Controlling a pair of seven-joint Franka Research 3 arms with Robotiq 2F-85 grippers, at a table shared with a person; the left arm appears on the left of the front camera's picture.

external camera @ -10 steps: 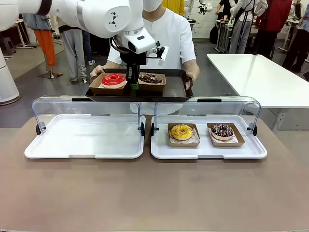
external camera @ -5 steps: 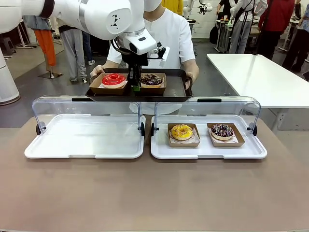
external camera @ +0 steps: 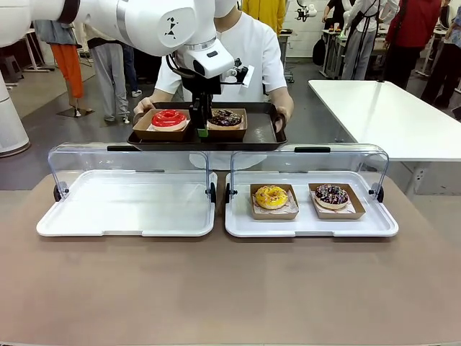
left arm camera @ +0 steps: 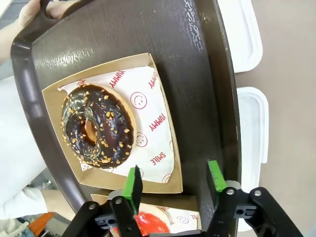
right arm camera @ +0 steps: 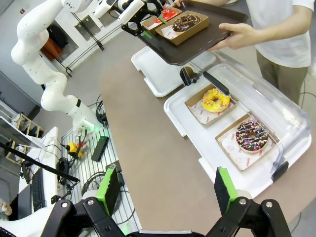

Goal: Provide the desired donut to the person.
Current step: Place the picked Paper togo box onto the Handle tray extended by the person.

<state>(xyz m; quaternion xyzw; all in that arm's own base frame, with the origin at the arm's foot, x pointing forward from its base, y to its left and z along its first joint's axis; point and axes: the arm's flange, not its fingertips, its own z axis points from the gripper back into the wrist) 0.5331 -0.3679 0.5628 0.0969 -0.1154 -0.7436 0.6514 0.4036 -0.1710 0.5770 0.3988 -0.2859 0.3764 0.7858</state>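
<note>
Where the chocolate donut (left arm camera: 96, 127) lies in its cardboard box (left arm camera: 160, 173) on the dark tray (external camera: 263, 131) held by the person (external camera: 252, 50), the left hand (external camera: 200, 119) is seen spread and empty at the box's near edge. From the left wrist, the box edge is shown between the fingers (left arm camera: 133, 181). The right hand (right arm camera: 168, 190), likewise spread, is kept well apart above the tabletop (right arm camera: 148, 148).
</note>
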